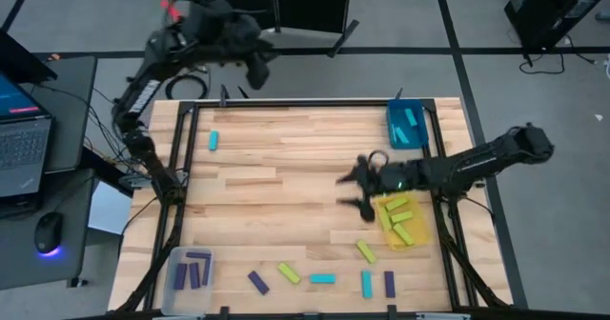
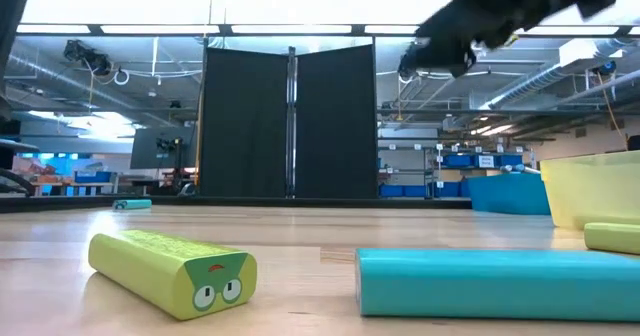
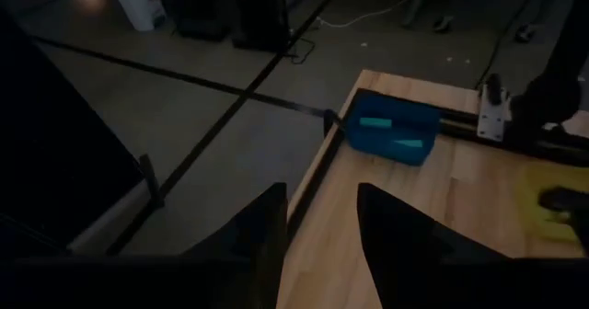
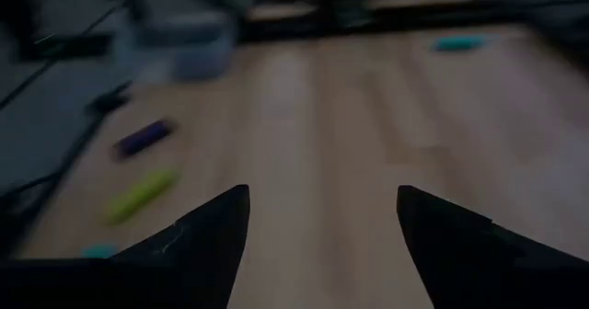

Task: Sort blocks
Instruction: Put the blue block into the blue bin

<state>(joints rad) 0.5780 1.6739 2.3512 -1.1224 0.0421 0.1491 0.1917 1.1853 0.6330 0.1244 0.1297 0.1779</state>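
Loose blocks lie flat near the table's near edge: purple [image 1: 257, 282], yellow-green [image 1: 289, 273], cyan [image 1: 322, 279], yellow-green [image 1: 366, 252], cyan [image 1: 366, 283] and purple [image 1: 389, 283]. One cyan block [image 1: 213, 140] lies alone at the far left. My right gripper [image 1: 348, 191] hovers open over mid-table, just left of the yellow tray [image 1: 424, 227], with nothing between its fingers [image 4: 322, 245]. My left gripper [image 1: 259, 72] is raised beyond the table's far edge. It is partly open and empty [image 3: 322, 245].
The blue tray [image 1: 407, 127] at the far right corner holds cyan blocks. The yellow tray holds yellow-green ones. A clear tray [image 1: 191, 268] at the near left corner holds purple ones. A black rail [image 1: 305, 101] frames the table. A laptop [image 1: 24, 134] sits off to the left.
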